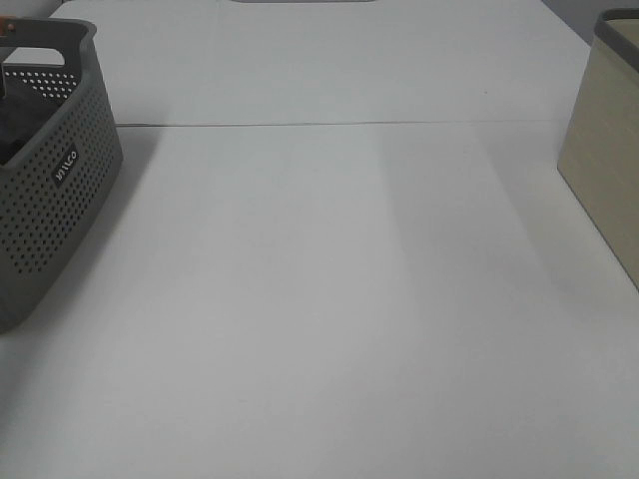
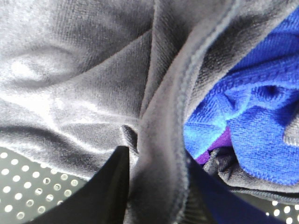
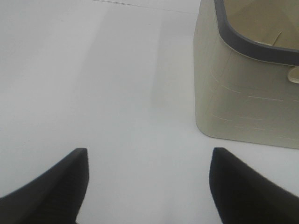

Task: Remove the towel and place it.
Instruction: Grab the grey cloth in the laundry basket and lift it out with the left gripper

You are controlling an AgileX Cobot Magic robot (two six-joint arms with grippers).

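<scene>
Charcoal terry towel [image 2: 84, 84] sits bunched in the perforated basket [image 1: 70, 210], my left tool [image 2: 156, 177] seemingly pinching a fold of it, right tool [image 3: 147, 182] spread idle over the counter [image 1: 329, 299], and that thin bite could slip, or snag the blue cloth [image 2: 252, 116] alongside.

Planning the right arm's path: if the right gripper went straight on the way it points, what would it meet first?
Most likely the bare white table: nothing lies between the open right gripper and it. The beige bin stands off to one side; depth is unclear.
</scene>
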